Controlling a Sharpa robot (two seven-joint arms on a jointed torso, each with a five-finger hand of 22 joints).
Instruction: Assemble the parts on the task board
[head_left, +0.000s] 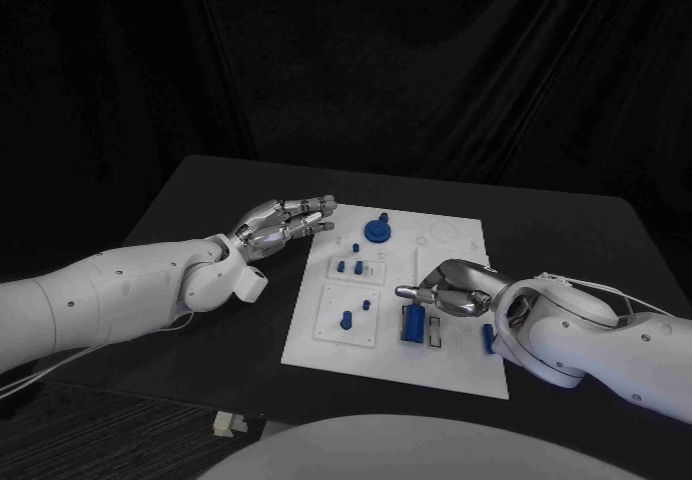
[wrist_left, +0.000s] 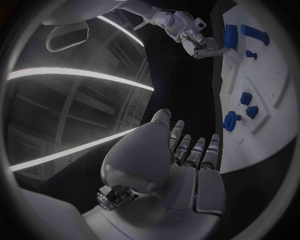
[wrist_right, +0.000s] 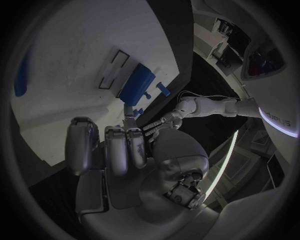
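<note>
Right hand (head_left: 450, 288) fingers curled narrow, tips well above task board (head_left: 447, 372); whether anything is pinched, cannot tell (palm hides it); long blue bar (head_left: 414, 323) lies in its slot below those tips, long axis running toward robot; left hand (head_left: 284, 222) hovers at board's far left edge, fingers loosely spread, holding nothing; right hand nearer the bar, so next move looks like its job.

The flat white rectangular task board (head_left: 459, 352) lies mid-table on the black table (head_left: 188, 215), small blue plastic parts (head_left: 378, 231) dotted across it. The left silver hand (head_left: 283, 222) hovers at the board's far left edge, fingers loosely apart, holding nothing. The right silver hand (head_left: 454, 288) hovers well above the board, fingers curled in, higher than a long blue rectangular block (head_left: 414, 321).
</note>
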